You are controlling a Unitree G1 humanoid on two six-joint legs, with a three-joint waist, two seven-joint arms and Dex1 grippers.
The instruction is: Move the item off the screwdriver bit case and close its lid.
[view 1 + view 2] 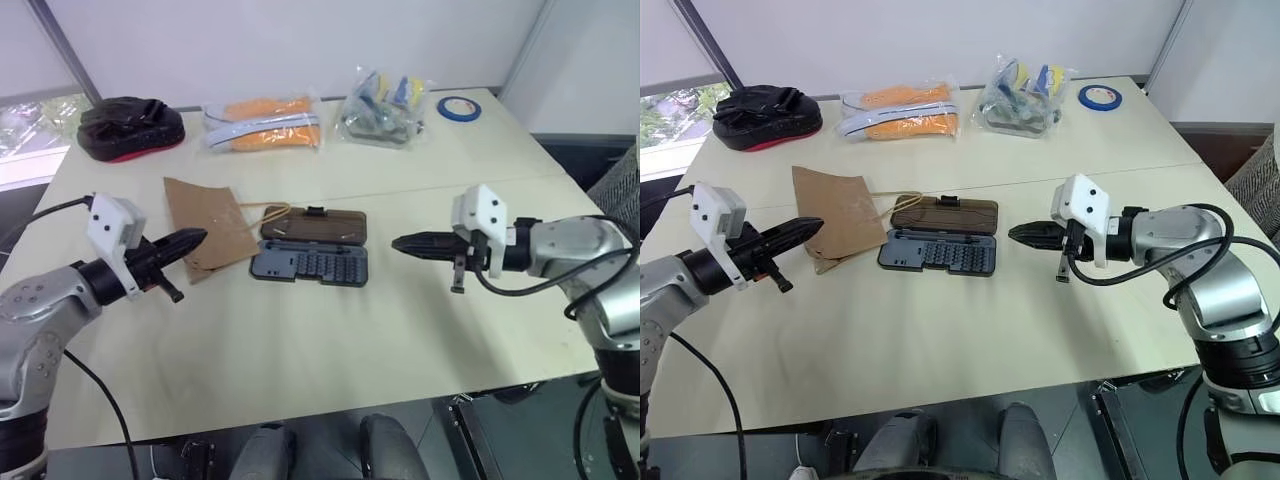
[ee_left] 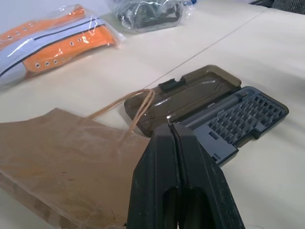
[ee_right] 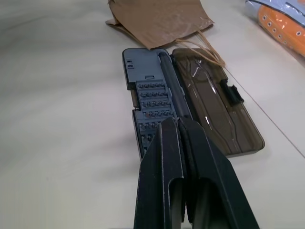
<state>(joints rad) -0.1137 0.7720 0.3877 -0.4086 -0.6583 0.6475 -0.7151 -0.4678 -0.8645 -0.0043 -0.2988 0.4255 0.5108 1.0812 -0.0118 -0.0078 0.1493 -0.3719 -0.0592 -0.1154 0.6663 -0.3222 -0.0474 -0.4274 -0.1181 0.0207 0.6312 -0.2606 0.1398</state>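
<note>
The brown paper bag lies flat on the table just left of the screwdriver bit case. Its twine handles reach onto the left corner of the lid. The case lies open, the smoky-brown lid flat on the far side and the dark grey tray with its rows of bits on the near side. My left gripper is shut and empty, hovering over the bag's near right edge and pointing at the case. My right gripper is shut and empty, a short way right of the case and pointing at it.
Along the table's far side lie a black-and-red pouch, a clear bag of orange shoes, another clear bag and a blue tape roll. Bare tabletop lies in front of the case.
</note>
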